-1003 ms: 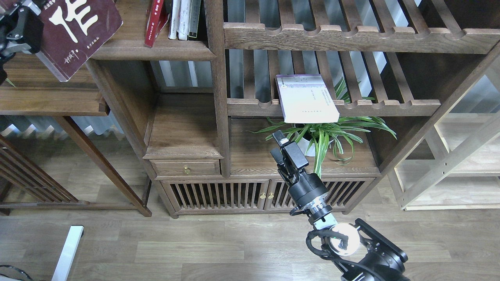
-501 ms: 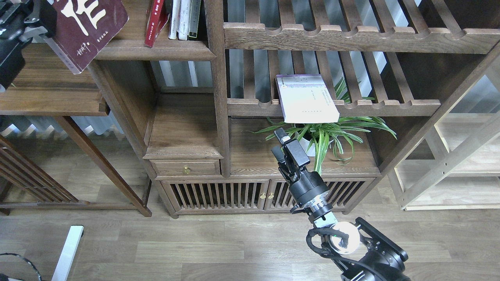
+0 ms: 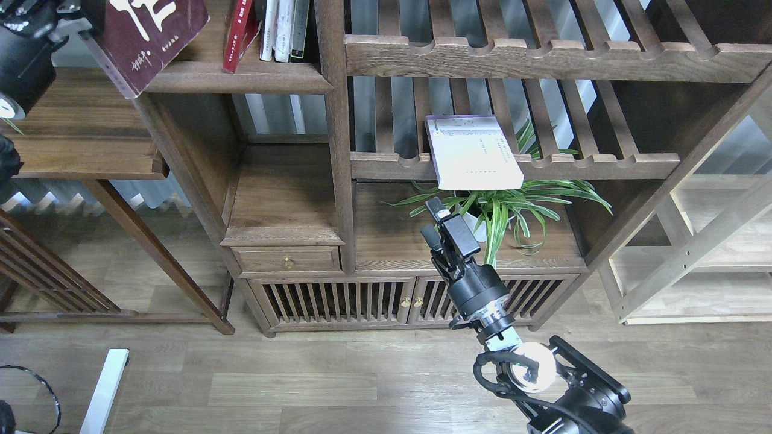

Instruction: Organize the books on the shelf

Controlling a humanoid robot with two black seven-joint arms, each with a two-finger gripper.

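Note:
My left gripper point(image 3: 67, 23) at the top left is shut on the dark maroon book point(image 3: 151, 42) with white characters. It holds the book tilted, with its lower corner over the left end of the shelf point(image 3: 241, 79); the book's top is cut off by the frame. The red book point(image 3: 239, 36) leans against other upright books on that shelf. The pale lavender-white book point(image 3: 473, 154) lies flat on a slatted rack and overhangs its front rail. My right gripper point(image 3: 435, 222) is open and empty, just below that book and apart from it.
A spider plant in a white pot point(image 3: 500, 208) stands right of my right gripper. White and dark upright books point(image 3: 283, 30) stand beside the red one. A low side table point(image 3: 78, 150) is at the left, and a drawer and slatted cabinet doors point(image 3: 338, 298) are below.
My left gripper has carried the maroon book up and to the right, closer to the shelf. My right gripper has barely moved.

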